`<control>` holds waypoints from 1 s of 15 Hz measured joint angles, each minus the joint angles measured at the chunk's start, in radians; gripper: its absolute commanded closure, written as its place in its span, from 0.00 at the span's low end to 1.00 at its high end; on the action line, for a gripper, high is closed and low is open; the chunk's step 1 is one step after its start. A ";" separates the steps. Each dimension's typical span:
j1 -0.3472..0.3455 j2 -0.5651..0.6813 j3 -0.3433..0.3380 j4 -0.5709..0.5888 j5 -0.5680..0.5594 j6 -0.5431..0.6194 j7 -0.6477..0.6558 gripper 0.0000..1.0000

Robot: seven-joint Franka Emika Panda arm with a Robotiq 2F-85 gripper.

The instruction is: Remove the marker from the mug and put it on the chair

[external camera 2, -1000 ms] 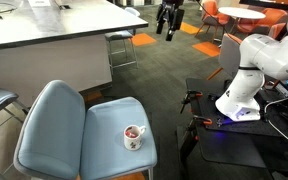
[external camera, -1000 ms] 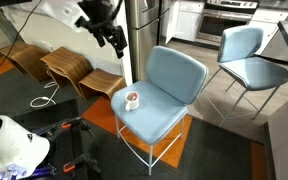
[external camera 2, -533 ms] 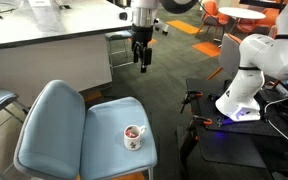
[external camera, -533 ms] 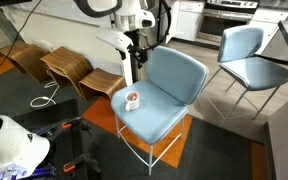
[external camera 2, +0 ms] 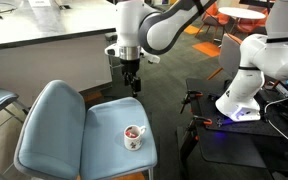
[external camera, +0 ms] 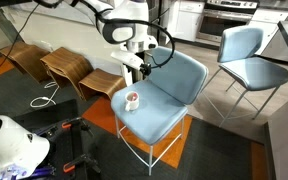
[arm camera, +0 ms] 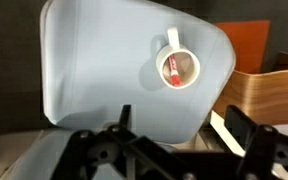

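**Step in hand: approach to the marker.**

1. Check the tool (external camera: 135, 72). It hangs well above the chair (external camera: 166, 120), whose padded seat serves as the worktop (external camera 2: 102, 125). In the wrist view the jaws stand wide apart, with the seat's edge and things beyond it showing between them. The tool holds nothing.

2. Locate the target. The mug (arm camera: 177, 67) stands upright near the front edge of the worktop, away from the backrest. In the wrist view its handle points toward the top of the picture. The marker (arm camera: 170, 70) stands inside the mug. How far it rises above the rim cannot be told from these views.

3. Centre the tool over the mug before you descend. The mug lies off-centre in the wrist view, so correct sideways first and then lower.

4. Turn the wrist so that the jaws straddle the marker alone and clear the rim and the handle.

5. Descend slowly and close on the marker's upper part.

6. Lift straight up. The mug looks light, and a slanted pull probably tips or drags it toward the front edge.

7. Lay the marker flat on a bare middle part of the worktop, well apart from the edges, since it is likely to roll.
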 measured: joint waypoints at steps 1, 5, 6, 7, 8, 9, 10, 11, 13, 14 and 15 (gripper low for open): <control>-0.004 0.028 0.015 0.005 0.000 0.023 0.004 0.00; -0.008 0.144 0.064 0.040 -0.002 0.120 0.048 0.00; -0.008 0.170 0.075 0.052 -0.004 0.139 0.068 0.00; -0.007 0.195 0.084 0.063 -0.006 0.156 0.088 0.00; -0.007 0.219 0.093 0.074 -0.008 0.169 0.107 0.00; -0.006 0.240 0.100 0.082 -0.013 0.182 0.128 0.00; -0.004 0.259 0.105 0.087 -0.019 0.192 0.148 0.00; -0.003 0.275 0.109 0.091 -0.023 0.199 0.166 0.00; -0.003 0.301 0.120 0.091 -0.023 0.209 0.185 0.02; -0.004 0.313 0.125 0.090 -0.023 0.217 0.190 0.04; -0.005 0.325 0.129 0.089 -0.023 0.226 0.198 0.05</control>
